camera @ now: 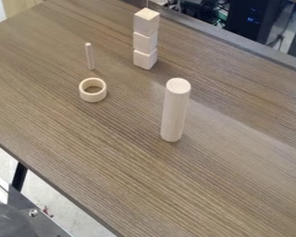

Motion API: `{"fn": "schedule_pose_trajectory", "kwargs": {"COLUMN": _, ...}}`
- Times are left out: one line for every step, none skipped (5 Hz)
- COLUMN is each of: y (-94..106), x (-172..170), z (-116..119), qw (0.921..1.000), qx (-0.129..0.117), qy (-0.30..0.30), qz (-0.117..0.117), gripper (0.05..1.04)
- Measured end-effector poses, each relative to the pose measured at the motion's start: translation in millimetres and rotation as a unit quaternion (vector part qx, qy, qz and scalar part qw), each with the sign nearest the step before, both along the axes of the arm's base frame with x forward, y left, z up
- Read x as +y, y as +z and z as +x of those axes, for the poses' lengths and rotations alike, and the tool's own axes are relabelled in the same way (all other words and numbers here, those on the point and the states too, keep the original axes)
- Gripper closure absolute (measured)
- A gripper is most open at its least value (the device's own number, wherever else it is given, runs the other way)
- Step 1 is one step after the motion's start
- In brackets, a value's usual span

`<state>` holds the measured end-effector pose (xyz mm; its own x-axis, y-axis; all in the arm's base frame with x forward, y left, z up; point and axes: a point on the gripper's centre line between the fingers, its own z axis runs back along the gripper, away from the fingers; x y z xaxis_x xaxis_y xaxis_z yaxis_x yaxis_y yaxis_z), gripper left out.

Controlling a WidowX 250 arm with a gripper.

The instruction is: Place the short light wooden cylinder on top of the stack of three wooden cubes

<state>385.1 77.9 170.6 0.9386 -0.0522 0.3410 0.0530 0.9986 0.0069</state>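
Note:
A tall pale wooden cylinder (pixel 175 111) stands upright just right of the middle of the brown wood-grain table (pixel 144 185). Behind it and to the left, three light wooden cubes (pixel 145 40) are stacked in an upright column. A thin wooden peg (pixel 90 56) stands upright at the upper left. Just below the peg, apart from it, a short wooden ring (pixel 92 96) rests with its opening facing up.
Along the top right runs the table's dark back edge (pixel 231 40), with a black computer case (pixel 256 18) and cables beyond it. At the lower left, past the table's front edge, is a grey metal plate (pixel 36 214) with a bolt.

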Motion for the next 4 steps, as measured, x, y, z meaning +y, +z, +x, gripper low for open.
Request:
{"fn": "schedule_pose_trajectory", "kwargs": {"y": -11.8, "x": 7, "z": 7, "qw": 1.0000, "qx": 0.009, "qy": -0.002, "qz": 0.000, "gripper": 0.565}}
{"fn": "schedule_pose_trajectory", "kwargs": {"y": -22.0, "x": 10, "z": 15, "qw": 0.9998, "qx": 0.019, "qy": -0.009, "qz": 0.002, "gripper": 0.565}}
{"fn": "schedule_pose_trajectory", "kwargs": {"y": -28.9, "x": 14, "z": 24, "qw": 0.9996, "qx": 0.022, "qy": -0.016, "qz": 0.004, "gripper": 0.565}}
{"fn": "schedule_pose_trajectory", "kwargs": {"y": -32.6, "x": 19, "z": 27, "qw": 0.9996, "qx": 0.024, "qy": -0.013, "qz": 0.003, "gripper": 0.565}}
